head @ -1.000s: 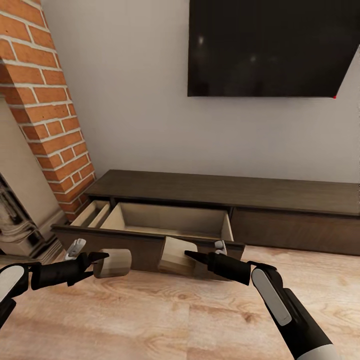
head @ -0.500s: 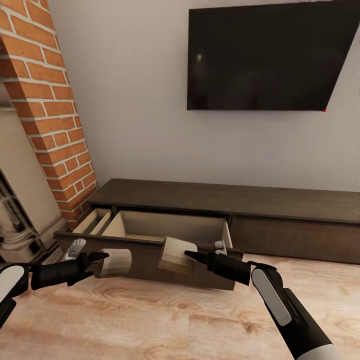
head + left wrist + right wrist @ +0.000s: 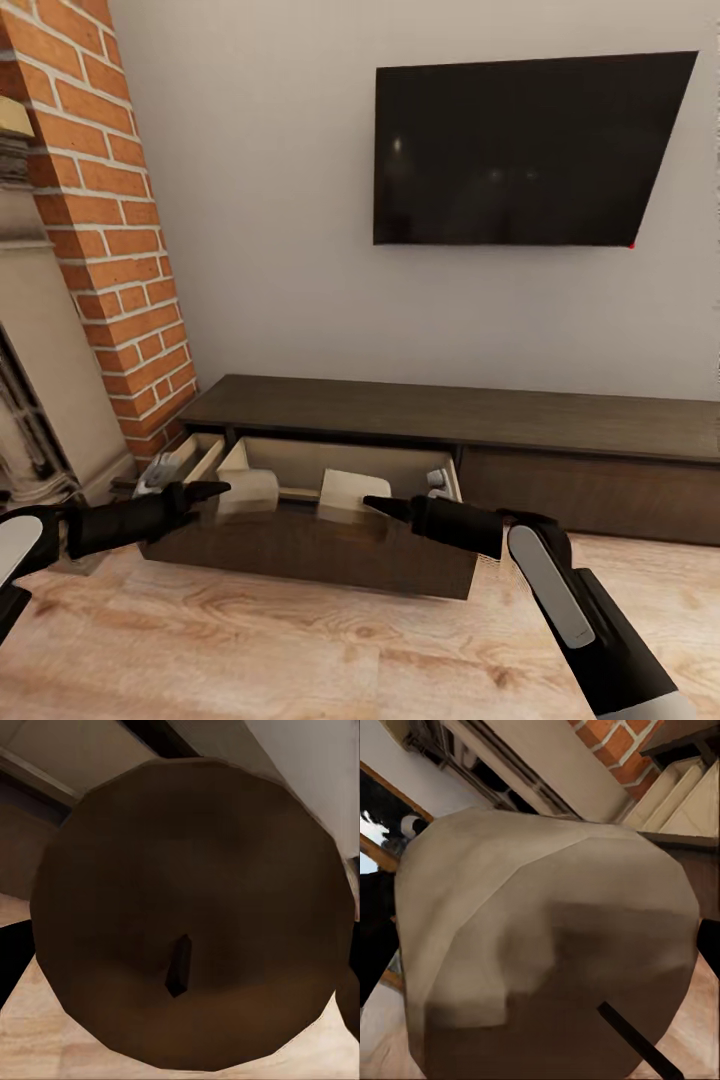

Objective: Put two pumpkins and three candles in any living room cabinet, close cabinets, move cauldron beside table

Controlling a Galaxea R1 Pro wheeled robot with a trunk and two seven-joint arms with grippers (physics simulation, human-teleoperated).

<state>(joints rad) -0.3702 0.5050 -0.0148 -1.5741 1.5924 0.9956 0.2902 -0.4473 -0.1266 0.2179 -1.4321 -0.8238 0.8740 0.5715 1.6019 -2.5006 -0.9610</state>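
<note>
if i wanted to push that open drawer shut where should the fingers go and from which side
Judging by its pose, press on the drawer's flat dark front panel, near its middle, coming from the room side straight toward the wall. The front is handle-less, so nothing offers a grip; each gripper is shut on a candle, so release those first.

Two stubby beige candles [image 3: 247, 489] [image 3: 350, 494] in front of the open dark cabinet [image 3: 330, 545] drawer.

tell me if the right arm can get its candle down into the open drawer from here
Not straight down. The right gripper holds its candle in front of the open drawer of the cabinet, with floor beneath it.
</note>
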